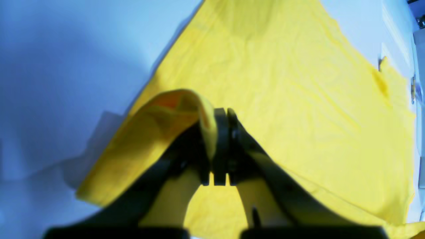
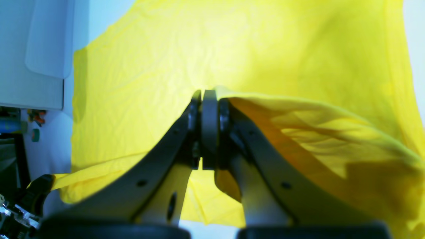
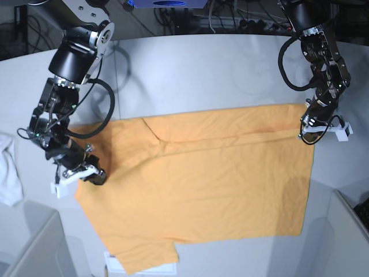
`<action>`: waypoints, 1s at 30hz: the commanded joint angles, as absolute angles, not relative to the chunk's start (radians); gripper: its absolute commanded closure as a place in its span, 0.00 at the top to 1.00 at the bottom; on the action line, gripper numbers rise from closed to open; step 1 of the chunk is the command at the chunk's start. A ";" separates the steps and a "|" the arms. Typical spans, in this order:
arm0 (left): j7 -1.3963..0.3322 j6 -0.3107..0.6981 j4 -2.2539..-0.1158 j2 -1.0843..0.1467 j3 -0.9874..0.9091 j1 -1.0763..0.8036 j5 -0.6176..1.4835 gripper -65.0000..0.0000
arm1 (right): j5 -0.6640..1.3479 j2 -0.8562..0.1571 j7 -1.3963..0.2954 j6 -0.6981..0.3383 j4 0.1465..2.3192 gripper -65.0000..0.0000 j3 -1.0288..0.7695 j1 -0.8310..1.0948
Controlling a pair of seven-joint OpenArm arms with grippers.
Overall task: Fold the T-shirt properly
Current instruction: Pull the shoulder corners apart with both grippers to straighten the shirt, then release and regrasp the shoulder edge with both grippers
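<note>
Left pincer [image 1: 220, 146] is filling the bottom of its wrist view, jaws pressed together and pinching a fold of the T-shirt [image 1: 282, 99] edge; the cloth is draping over one jaw at centre-left. Right pincer [image 2: 209, 129] is doing the same in its own view, clamped on a hem, with a lifted flap sagging away to the lower right.

In the base view the left pincer [image 3: 317, 130] is sitting at the shirt's left edge and the right pincer [image 3: 78, 173] at its right edge. T-shirt [image 3: 202, 184] is lying spread across the middle of the grey worktop [image 3: 202, 75], one sleeve poking out at the bottom left of the frame, a long crease running across its upper part.

Handling call: thin, light, floppy cotton, so it is going to sag and wrinkle between the grip points, not slide. Best holds look like hems and corners, both sides kept level.

Small white cloth [image 3: 8, 170] is sitting at the far left edge, apart from the shirt. No readable print, labels or brands on the visible side.
</note>
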State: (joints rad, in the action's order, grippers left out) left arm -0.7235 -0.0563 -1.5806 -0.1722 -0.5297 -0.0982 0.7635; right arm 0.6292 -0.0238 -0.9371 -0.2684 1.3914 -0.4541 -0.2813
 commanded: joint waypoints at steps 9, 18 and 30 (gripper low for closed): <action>-0.704 -0.051 -1.598 -0.197 -0.549 -0.087 0.773 0.22 | 0.654 -0.031 -0.889 -0.176 1.417 0.48 -0.456 -0.285; -0.707 -0.048 -1.503 -0.200 -0.677 0.064 0.780 0.73 | 0.654 -0.074 -0.668 -0.022 1.543 0.47 -0.460 -0.165; -0.707 0.108 -1.685 -0.166 -0.897 -0.297 0.938 0.73 | 0.661 0.061 -0.596 0.079 1.886 0.47 -0.648 0.166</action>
State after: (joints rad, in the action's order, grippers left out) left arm -0.7113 0.1059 -1.6779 -0.1547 -0.8948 -0.2932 0.9356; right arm 0.6552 0.0612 -0.6094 0.0818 1.8721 -0.6426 0.1688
